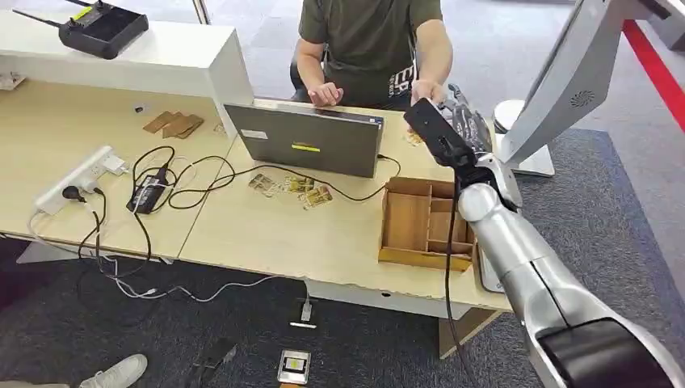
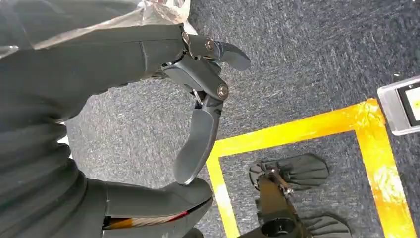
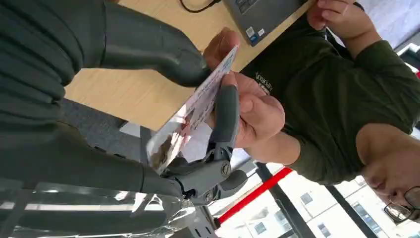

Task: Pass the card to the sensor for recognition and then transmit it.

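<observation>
Spanning the scene: desk [image 1: 266,234], light wood, lying crosswise under the head view.
Seated behind desk: person [image 1: 367,40] in a dark green shirt, cut off at the shoulders by the head view's top edge.
Laptop [image 1: 307,141]: open on the desk in front of the person, grey back turned toward the robot.
Wooden organizer [image 1: 424,222]: on the desk's near right part, partly covered by the right arm.
Right hand [image 3: 148,114]: reaching over the desk's far right corner; thumb and a dark finger pressed on opposite faces of the card.
Card [image 3: 190,111]: pinched in the right hand, seen nearly edge-on in the right wrist view, print too blurred to read.
Person's hand [image 3: 252,106]: touching the card's far end, fingers closing on it just beside the robot's finger.
Head view of the handover: card hidden behind the black wrist camera housing [image 1: 436,129].
Left hand [image 2: 193,119]: hanging over grey carpet with yellow floor tape [image 2: 297,131]; fingers curled, holding nothing.
Loose cards [image 1: 291,187]: scattered on the desk near the laptop, too small to make out.
</observation>
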### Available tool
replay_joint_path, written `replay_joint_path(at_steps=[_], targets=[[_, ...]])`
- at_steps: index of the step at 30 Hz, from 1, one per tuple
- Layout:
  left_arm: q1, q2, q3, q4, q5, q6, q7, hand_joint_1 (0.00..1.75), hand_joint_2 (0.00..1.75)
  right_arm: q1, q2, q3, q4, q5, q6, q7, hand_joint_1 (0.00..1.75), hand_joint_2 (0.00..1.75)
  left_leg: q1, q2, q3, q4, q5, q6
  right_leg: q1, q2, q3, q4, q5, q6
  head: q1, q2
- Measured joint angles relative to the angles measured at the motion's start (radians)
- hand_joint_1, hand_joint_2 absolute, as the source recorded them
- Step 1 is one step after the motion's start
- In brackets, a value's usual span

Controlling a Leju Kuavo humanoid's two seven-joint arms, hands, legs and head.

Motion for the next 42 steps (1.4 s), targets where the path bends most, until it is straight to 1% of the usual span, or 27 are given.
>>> replay_joint_path(at_steps=[3, 6, 8, 11, 13, 16, 18, 19, 20, 23, 29, 33, 36, 39, 42], targets=[[-0.002, -0.003, -0.003, 0.000, -0.004, -0.011, 0.004, 0.00, 1.75, 0.001, -0.003, 0.004, -0.003, 0.064, -0.008, 0.033, 0.00, 1.75, 0.000, 0.000, 0.000, 0.000, 0.000, 0.000, 0.000, 0.000, 0.000, 0.000, 0.000, 0.000, 0.000, 0.000], [-0.002, -0.004, -0.010, 0.001, -0.009, -0.014, 0.001, 0.00, 1.75, 0.005, -0.012, 0.007, -0.031, 0.112, -0.024, 0.050, 0.00, 1.75, 0.000, 0.000, 0.000, 0.000, 0.000, 0.000, 0.000, 0.000, -0.001, 0.000, 0.000, 0.000, 0.000, 0.000], [-0.003, -0.005, -0.011, 0.001, -0.010, -0.018, -0.002, 0.00, 1.75, 0.013, -0.023, 0.007, -0.065, 0.145, -0.032, 0.062, 0.00, 1.75, 0.000, 0.000, 0.000, 0.000, 0.000, 0.000, 0.000, 0.000, -0.001, 0.000, 0.000, 0.000, 0.000, 0.000], [-0.002, -0.005, -0.015, 0.003, -0.009, -0.018, -0.008, 0.00, 1.75, 0.038, -0.049, 0.007, -0.155, 0.216, -0.046, 0.078, 0.00, 1.75, 0.000, 0.000, 0.000, 0.000, 0.000, 0.000, 0.000, 0.000, -0.001, 0.000, 0.000, 0.000, 0.000, 0.000], [-0.001, -0.005, -0.017, 0.004, 0.002, -0.012, -0.010, 0.00, 1.75, 0.080, -0.072, 0.001, -0.255, 0.288, -0.045, 0.115, 0.00, 1.75, 0.000, 0.000, 0.001, 0.000, 0.000, 0.000, 0.000, 0.000, 0.000, -0.001, 0.000, 0.000, 0.000, 0.000], [0.007, -0.004, -0.018, 0.008, 0.010, -0.008, -0.016, 0.00, 1.75, 0.162, -0.113, -0.010, -0.441, 0.362, -0.028, 0.139, 0.00, 1.75, 0.000, 0.001, 0.001, 0.000, -0.001, 0.000, 0.000, 0.001, 0.000, -0.001, 0.000, 0.000, 0.000, 0.000], [0.010, -0.003, -0.018, 0.010, 0.018, -0.008, -0.022, 0.00, 1.75, 0.222, -0.148, -0.019, -0.557, 0.405, 0.015, 0.157, 0.00, 1.75, 0.000, 0.000, 0.001, 0.000, -0.001, 0.001, 0.000, 0.000, 0.001, -0.002, 0.000, 0.000, -0.001, 0.000], [0.014, -0.003, -0.018, 0.010, 0.020, -0.008, -0.027, 0.00, 1.75, 0.261, -0.166, -0.023, -0.626, 0.427, 0.034, 0.163, 0.00, 1.75, 0.001, 0.000, 0.001, 0.000, -0.001, 0.001, 0.000, 0.000, 0.001, -0.002, -0.001, 0.000, 0.002, 0.000], [0.018, 0.000, -0.018, 0.011, 0.024, -0.008, -0.030, 0.00, 1.75, 0.299, -0.185, -0.027, -0.691, 0.448, 0.059, 0.171, 0.00, 1.75, 0.000, 0.000, 0.001, 0.000, -0.001, 0.001, 0.000, 0.000, 0.001, -0.002, -0.001, 0.000, 0.000, 0.000], [0.028, 0.010, -0.019, 0.015, 0.040, -0.008, -0.043, 0.00, 1.75, 0.400, -0.236, -0.038, -0.840, 0.488, 0.116, 0.190, 0.00, 1.75, 0.001, 0.002, 0.001, 0.000, -0.002, 0.001, 0.000, 0.001, 0.001, -0.002, -0.001, 0.000, 0.001, 0.000], [0.059, 0.030, -0.015, 0.017, 0.075, 0.005, -0.075, 0.00, 1.75, 0.583, -0.324, -0.073, -1.037, 0.524, 0.163, 0.196, 0.00, 1.75, 0.000, 0.001, 0.001, 0.000, -0.002, 0.001, 0.000, 0.001, 0.001, -0.002, -0.001, 0.001, 0.000, 0.000], [0.077, 0.042, -0.010, 0.018, 0.089, 0.012, -0.085, 0.00, 1.75, 0.669, -0.368, -0.095, -1.109, 0.525, 0.201, 0.196, 0.00, 1.75, 0.000, 0.002, 0.001, 0.000, -0.002, 0.001, 0.000, 0.001, 0.001, -0.002, -0.001, 0.001, 0.000, 0.000], [0.084, 0.047, -0.005, 0.018, 0.093, 0.014, -0.088, 0.00, 1.75, 0.708, -0.376, -0.099, -1.128, 0.499, 0.220, 0.185, 0.00, 1.75, 0.000, 0.002, 0.001, 0.000, -0.002, 0.001, 0.000, 0.001, 0.001, -0.002, -0.001, 0.001, 0.000, 0.000], [0.089, 0.048, 0.001, 0.018, 0.099, 0.020, -0.092, 0.00, 1.75, 0.733, -0.377, -0.101, -1.128, 0.476, 0.215, 0.161, 0.00, 1.75, 0.000, 0.002, 0.001, -0.001, -0.002, 0.001, 0.000, 0.001, 0.001, -0.002, -0.001, 0.001, 0.000, 0.000], [0.092, 0.048, 0.006, 0.018, 0.107, 0.028, -0.092, 0.00, 1.75, 0.749, -0.372, -0.095, -1.079, 0.468, 0.178, 0.135, 0.00, 1.75, 0.000, 0.001, 0.001, -0.001, -0.002, 0.001, 0.000, 0.001, 0.002, -0.002, -0.001, 0.001, 0.000, 0.000]])
